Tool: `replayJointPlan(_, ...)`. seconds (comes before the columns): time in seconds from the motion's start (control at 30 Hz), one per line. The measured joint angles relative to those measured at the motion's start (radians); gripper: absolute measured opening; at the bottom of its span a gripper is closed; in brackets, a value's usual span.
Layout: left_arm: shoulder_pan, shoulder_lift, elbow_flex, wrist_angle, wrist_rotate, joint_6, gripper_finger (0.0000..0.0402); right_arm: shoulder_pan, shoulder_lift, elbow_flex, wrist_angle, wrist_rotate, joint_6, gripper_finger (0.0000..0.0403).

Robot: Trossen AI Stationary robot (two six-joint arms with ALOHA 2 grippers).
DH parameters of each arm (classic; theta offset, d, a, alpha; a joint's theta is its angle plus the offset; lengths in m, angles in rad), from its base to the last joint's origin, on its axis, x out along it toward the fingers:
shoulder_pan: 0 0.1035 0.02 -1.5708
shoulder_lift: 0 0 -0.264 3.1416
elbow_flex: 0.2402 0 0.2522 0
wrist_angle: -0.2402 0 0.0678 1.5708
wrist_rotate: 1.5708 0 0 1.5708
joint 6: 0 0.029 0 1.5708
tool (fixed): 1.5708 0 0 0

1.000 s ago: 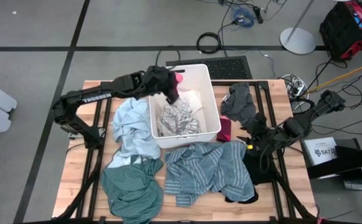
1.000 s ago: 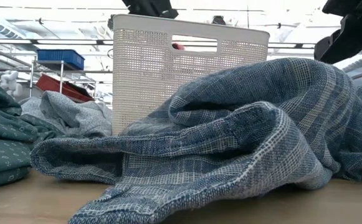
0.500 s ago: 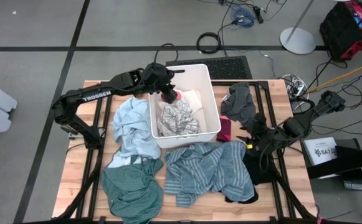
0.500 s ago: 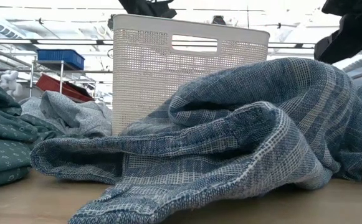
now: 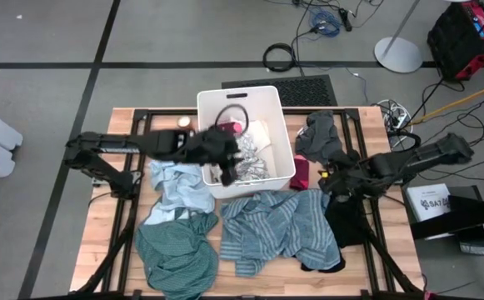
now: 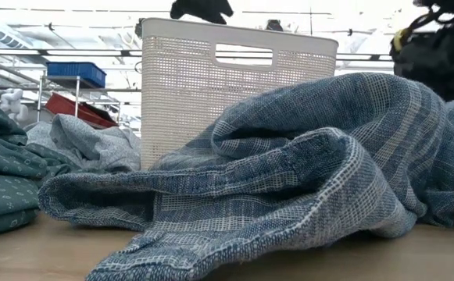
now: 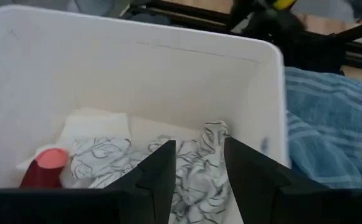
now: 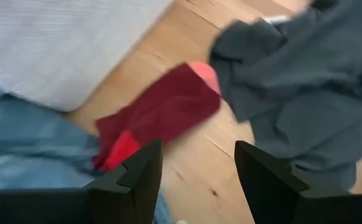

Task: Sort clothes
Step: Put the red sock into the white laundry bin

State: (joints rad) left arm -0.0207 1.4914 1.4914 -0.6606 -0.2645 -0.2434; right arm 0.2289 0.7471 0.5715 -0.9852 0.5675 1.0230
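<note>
My left gripper (image 5: 227, 162) (image 7: 199, 171) is open and empty over the near left part of the white bin (image 5: 285, 133). Inside the bin lie a white and grey patterned piece (image 7: 193, 155) and a red piece (image 7: 43, 169). My right gripper (image 5: 326, 177) (image 8: 199, 177) is open and empty just right of a maroon piece (image 8: 162, 112) that lies flat on the table beside the bin. A dark grey garment (image 5: 319, 137) lies beyond it. Light blue (image 5: 179, 179), teal green (image 5: 175, 250), blue-grey striped (image 5: 275, 221) and black (image 5: 343, 225) garments lie on the table.
The table's black frame rails (image 5: 366, 179) run along its sides. The striped garment (image 6: 305, 179) fills the front of the low view, with the bin's mesh wall (image 6: 211, 86) behind it. Bare wood (image 5: 100, 250) shows at the near left corner.
My left gripper has gone from the bin's far left part toward the table's near edge, still above the bin. My right gripper has come down lower, with only a slight shift toward the table's far side.
</note>
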Motion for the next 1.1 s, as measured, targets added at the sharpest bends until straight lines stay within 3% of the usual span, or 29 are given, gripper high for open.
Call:
replayJointPlan(0.2, -0.149, 0.0, 0.0, 0.001, -0.21, -0.088, 0.0146, -0.111, 0.028, -0.051, 0.145, 0.006, -0.011, 0.0187)
replayJointPlan(0.33, -0.257, -0.001, -0.042, 0.08, -0.431, -0.112, 0.0146, -0.14, 0.089, -0.083, 0.248, 0.004, -0.056, 0.0187)
replayJointPlan(0.47, -0.316, 0.0, -0.1, 0.175, -0.567, -0.084, 0.0146, -0.169, 0.174, -0.102, 0.329, 0.003, -0.111, 0.0187)
replayJointPlan(0.7, -0.322, 0.0, -0.166, 0.327, -0.582, -0.024, 0.0146, -0.22, 0.335, -0.112, 0.471, -0.056, -0.199, 0.0187)
replayJointPlan(1.1, -0.336, 0.012, -0.191, 0.349, -0.547, -0.003, 0.0146, -0.274, 0.53, -0.112, 0.568, -0.224, -0.233, 0.0187)
